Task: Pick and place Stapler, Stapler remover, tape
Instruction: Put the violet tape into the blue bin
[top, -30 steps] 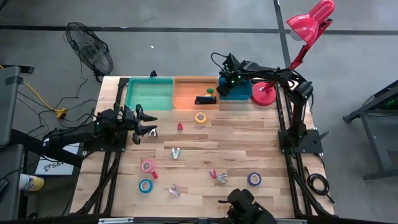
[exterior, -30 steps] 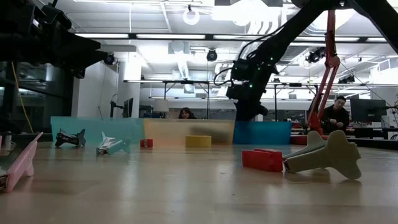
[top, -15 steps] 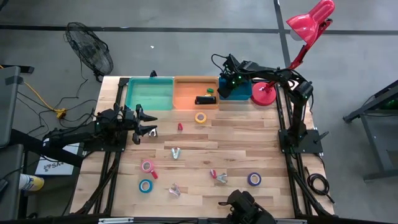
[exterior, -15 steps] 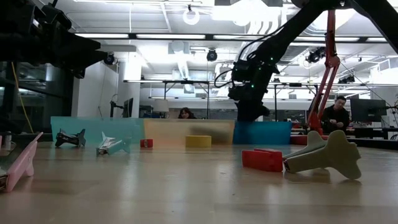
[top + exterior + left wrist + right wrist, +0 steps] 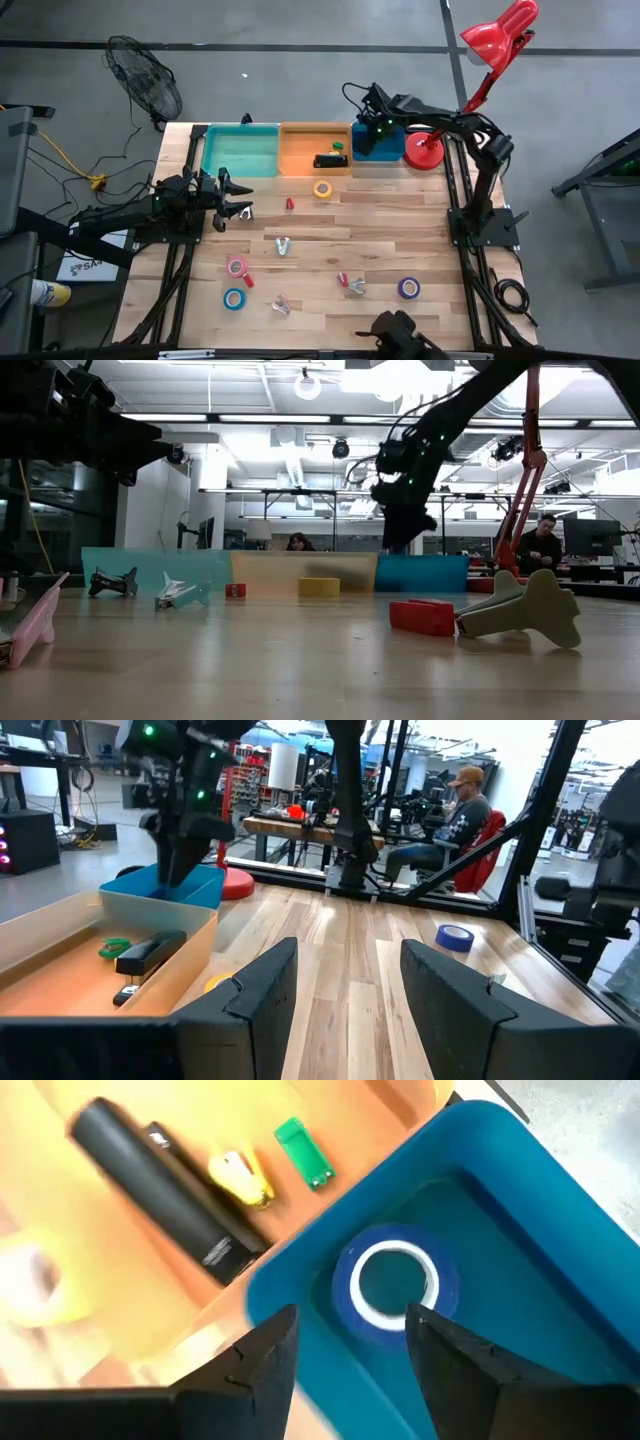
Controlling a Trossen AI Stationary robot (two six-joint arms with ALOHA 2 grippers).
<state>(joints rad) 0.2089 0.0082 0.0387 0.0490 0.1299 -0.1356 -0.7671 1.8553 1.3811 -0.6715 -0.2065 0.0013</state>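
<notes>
My right gripper (image 5: pixel 350 1355) hangs open above the blue bin (image 5: pixel 385 148), its fingers apart over a blue tape roll (image 5: pixel 395 1285) that lies flat on the bin's floor. The black stapler (image 5: pixel 160 1190) lies in the orange bin (image 5: pixel 300 135) beside it. On the table lie a yellow tape roll (image 5: pixel 322 188), a pink one (image 5: pixel 237 266), a light blue one (image 5: pixel 233 298) and a dark blue one (image 5: pixel 408 288). Staple removers (image 5: pixel 283 245) (image 5: pixel 280 306) lie between them. My left gripper (image 5: pixel 345 990) waits open at the table's left side.
A green bin (image 5: pixel 240 150) stands left of the orange one. A red desk lamp's base (image 5: pixel 425 152) sits right of the blue bin. A green piece (image 5: pixel 302 1150) and a yellow piece (image 5: pixel 240 1178) lie by the stapler. People sit in the room beyond the table.
My right gripper has risen out of the blue bin and now hangs above its rim, still slanting down. The left arm has kept still.
</notes>
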